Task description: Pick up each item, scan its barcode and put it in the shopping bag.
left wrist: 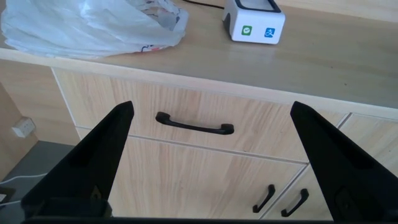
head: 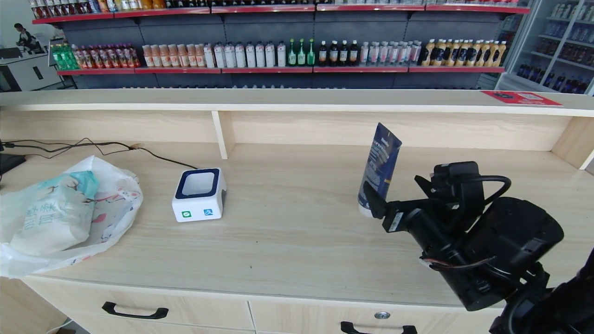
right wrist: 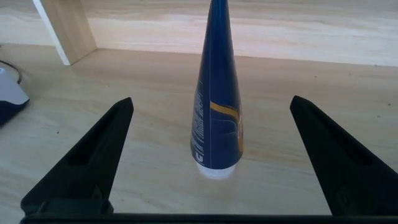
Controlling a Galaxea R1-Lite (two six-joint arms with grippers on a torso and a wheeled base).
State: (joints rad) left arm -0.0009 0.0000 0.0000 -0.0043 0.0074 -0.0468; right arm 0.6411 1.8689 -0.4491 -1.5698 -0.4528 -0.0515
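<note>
The right claw is gaping wide, holding nothing. The tube is standing upright on its cap just ahead of the fingertips, in line with the gap between them, on the counter. Well off to that claw's left, the scanner is sitting face up. Farther left again, the bag is lying slumped with a pack inside it.

The left claw is also gaping wide and empty, hanging below the counter edge. A drawer handle is lying straight ahead of it, and the scanner and bag are sitting above and beyond.
</note>
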